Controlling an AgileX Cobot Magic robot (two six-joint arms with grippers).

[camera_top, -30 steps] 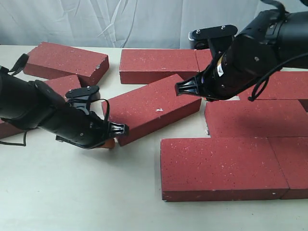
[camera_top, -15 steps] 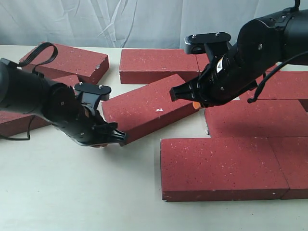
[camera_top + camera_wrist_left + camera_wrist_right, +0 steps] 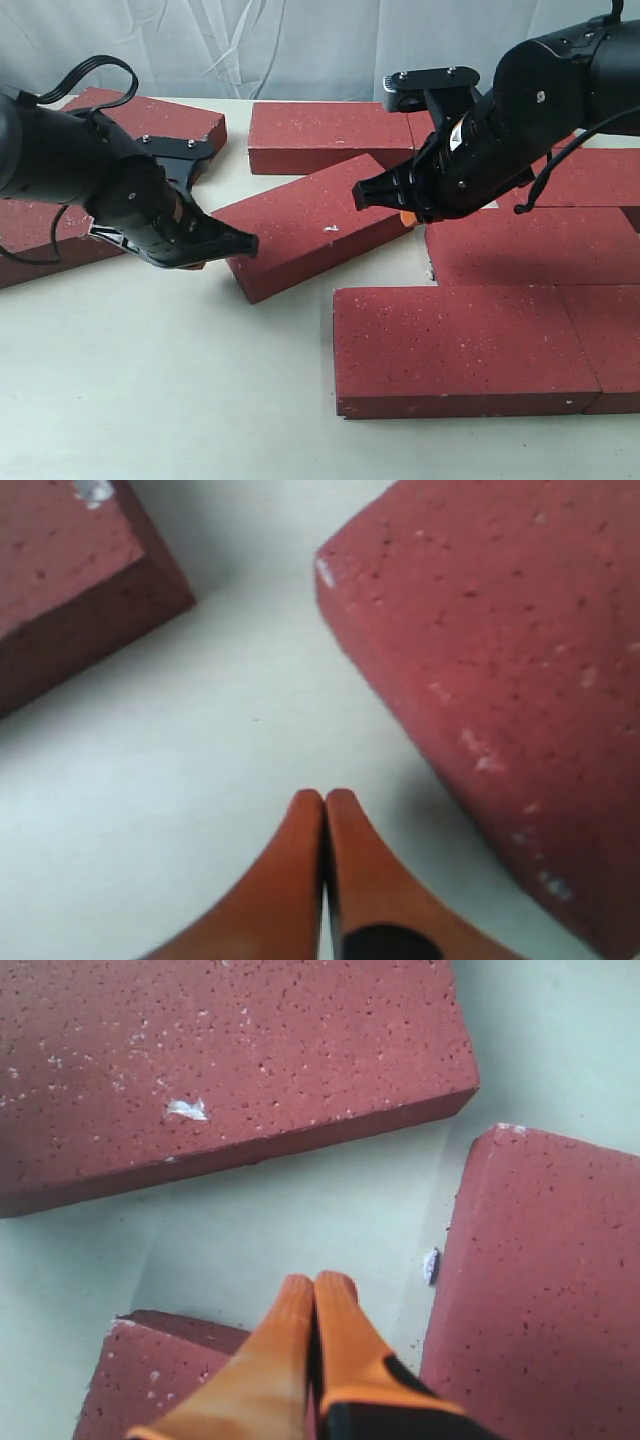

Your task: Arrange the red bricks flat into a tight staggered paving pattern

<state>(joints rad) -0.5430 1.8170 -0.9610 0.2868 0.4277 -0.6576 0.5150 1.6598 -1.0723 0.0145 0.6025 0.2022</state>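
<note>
Several red bricks lie flat. One skewed brick (image 3: 315, 225) (image 3: 500, 640) (image 3: 220, 1060) sits slanted in the middle, apart from the packed bricks on the right (image 3: 460, 345) (image 3: 530, 245) (image 3: 550, 1290). My left gripper (image 3: 200, 262) (image 3: 324, 798) is shut and empty, low over the table just off the skewed brick's left end. My right gripper (image 3: 405, 213) (image 3: 318, 1282) is shut and empty too, over the gap at the skewed brick's right end, above another brick's corner (image 3: 160, 1370).
A back brick (image 3: 325, 135) lies behind the skewed one, another (image 3: 150, 120) (image 3: 70, 550) at the back left, and one (image 3: 30, 235) is partly hidden by my left arm. The beige table (image 3: 150, 400) is bare at the front left. A white chip (image 3: 431, 1264) lies in the gap.
My left gripper has risen and moved back from the skewed brick's near-left corner to beside its left end. The right arm dipped slightly left, then held still. The brick has not visibly shifted.
</note>
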